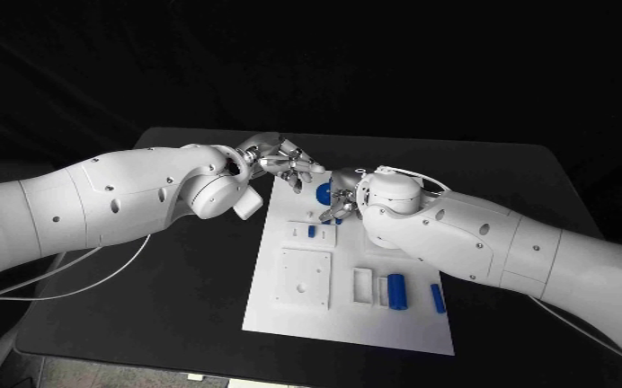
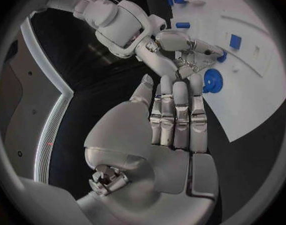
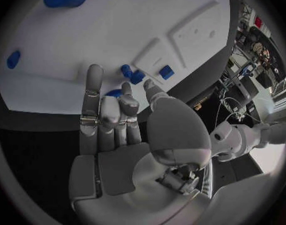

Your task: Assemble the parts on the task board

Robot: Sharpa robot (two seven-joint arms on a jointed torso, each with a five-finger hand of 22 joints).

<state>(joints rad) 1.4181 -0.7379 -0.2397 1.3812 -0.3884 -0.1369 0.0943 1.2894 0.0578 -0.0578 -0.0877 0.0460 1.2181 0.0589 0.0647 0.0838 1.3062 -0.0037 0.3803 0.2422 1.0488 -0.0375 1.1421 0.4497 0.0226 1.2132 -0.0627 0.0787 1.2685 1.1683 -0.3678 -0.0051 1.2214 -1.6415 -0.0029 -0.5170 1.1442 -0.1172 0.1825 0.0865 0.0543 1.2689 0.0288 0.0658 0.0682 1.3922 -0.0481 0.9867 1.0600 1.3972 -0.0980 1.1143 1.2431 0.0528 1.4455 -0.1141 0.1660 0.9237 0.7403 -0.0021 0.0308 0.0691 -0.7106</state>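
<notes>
Both arms reach in toward the middle of the frame; left hand (image 1: 279,160) has fingers straight and together, right hand (image 1: 340,205) is curled, holding nothing obvious.

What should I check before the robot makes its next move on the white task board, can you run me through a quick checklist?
1. Left silver hand free: ok, fingers straight and together, holding nothing, at the board's far end.
2. Right silver hand on a part: cannot tell; its fingertips are at small blue pieces, but a grip is not clear.
3. Round blue disc part reachable: ok, it sits between the two hands.
4. Blue cylinder part at the near end: ok, lying untouched on the white task board.
5. Small blue peg beside it: ok, lying near the board's right edge.
6. Hands' spacing: not ok, they are crowded close together.
</notes>
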